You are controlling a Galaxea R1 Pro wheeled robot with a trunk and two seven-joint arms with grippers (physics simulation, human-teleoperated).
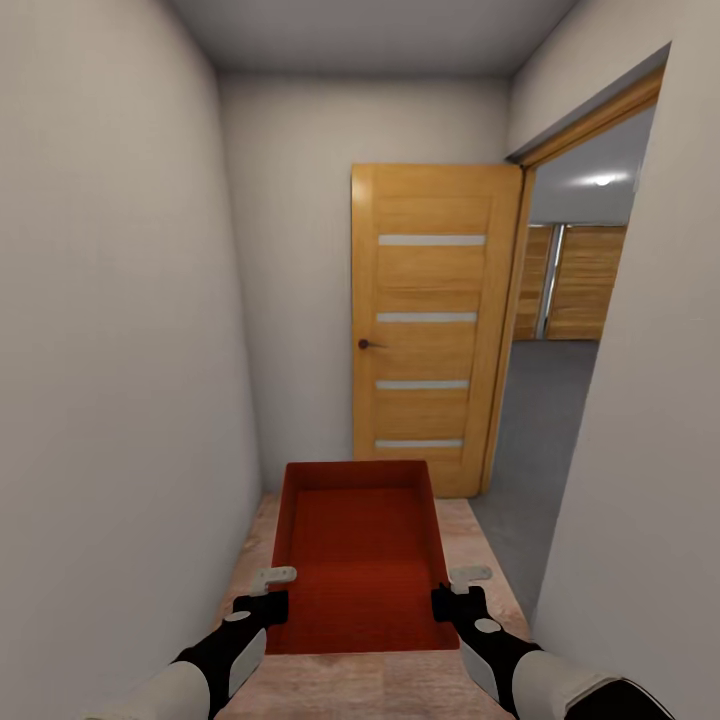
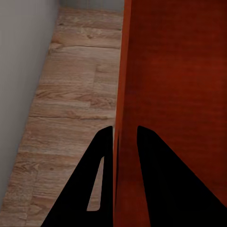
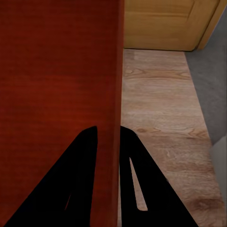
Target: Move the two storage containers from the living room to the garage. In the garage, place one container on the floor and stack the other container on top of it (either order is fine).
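Where I am: a narrow white-walled hallway on pale wood-plank flooring (image 1: 470, 530), facing an open wooden door (image 1: 430, 320) with a doorway just beside it on my right.

Storage container: one orange-red tub (image 1: 358, 560) is carried level in front of me, open side up, long axis pointing ahead toward the door. It looks clear of the planks below, though I can't be sure from these angles. I see one tub here.

Left gripper: my left gripper (image 2: 124, 142) is clamped on the tub's left wall near the end closest to me, one finger outside and one inside, the thin wall pinched between them.

Right gripper: my right gripper (image 3: 109, 142) is clamped the same way on the right wall, one finger each side.

Why this hold: pinching opposite walls at matching spots keeps the tub balanced and stops it twisting; the walls are thin, so I judge two grips steadier than one.

Garage: through the doorway I see dark grey floor (image 1: 545, 400) and honey-brown plank wall (image 1: 585, 280), which I take for the garage.

Stage: transport, with the set-down not yet done.

Next call: turn right through the opening, keeping both arms matched.

Risk: the hallway is tight; the tub's far end could catch the door or the frame on the turn.
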